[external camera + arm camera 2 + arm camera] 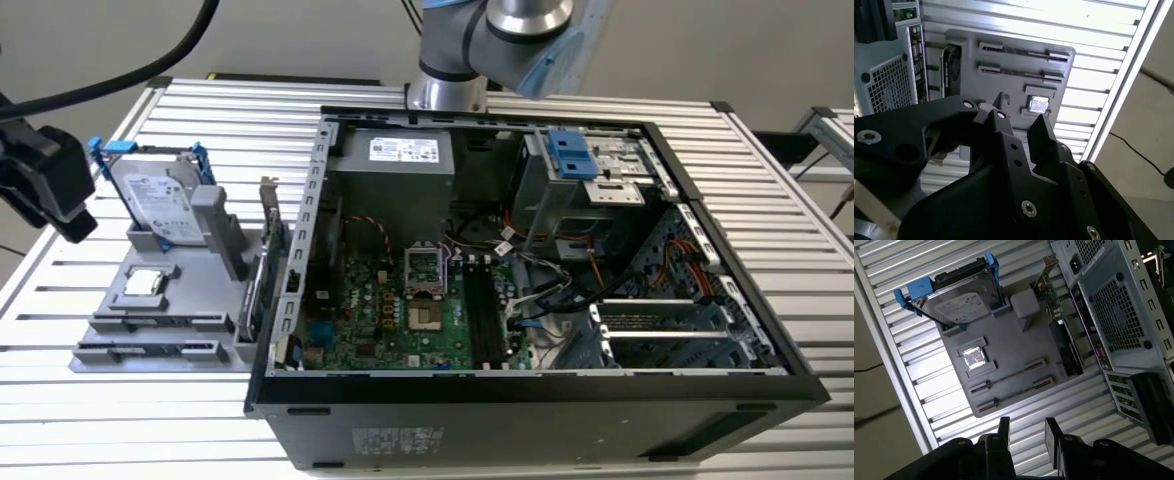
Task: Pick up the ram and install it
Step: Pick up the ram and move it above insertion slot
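Ram (1024, 51): slotted, seemingly, in gray tray (200, 305), nine o'clock of computer case (534, 420) in exterior view. Gripper (1028, 435) fingers apart, empty.

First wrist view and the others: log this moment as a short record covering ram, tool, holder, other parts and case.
ram: two sticks lying in the gray holder's slots, untouched
tool: open, empty, apart from the ram
gray holder: on the slatted table, beside the computer case
other parts on holder: hard drive, processor chip
computer case: side open, motherboard exposed
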Robot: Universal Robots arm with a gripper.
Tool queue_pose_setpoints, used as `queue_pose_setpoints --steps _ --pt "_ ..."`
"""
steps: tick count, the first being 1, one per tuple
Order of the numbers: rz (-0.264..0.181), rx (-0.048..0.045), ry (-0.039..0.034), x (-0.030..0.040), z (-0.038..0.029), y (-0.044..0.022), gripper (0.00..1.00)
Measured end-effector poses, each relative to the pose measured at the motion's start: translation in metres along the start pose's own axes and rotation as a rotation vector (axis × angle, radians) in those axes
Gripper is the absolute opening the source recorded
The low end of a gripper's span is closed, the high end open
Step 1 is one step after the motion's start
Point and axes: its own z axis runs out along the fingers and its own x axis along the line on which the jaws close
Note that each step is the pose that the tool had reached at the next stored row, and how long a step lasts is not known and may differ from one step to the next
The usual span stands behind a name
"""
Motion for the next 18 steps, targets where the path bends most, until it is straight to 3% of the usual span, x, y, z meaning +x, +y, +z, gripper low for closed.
queue_pose_setpoints --steps 18 --pt "0.097 0.0005 -0.0047 0.0 0.0013 -0.0001 1.0"
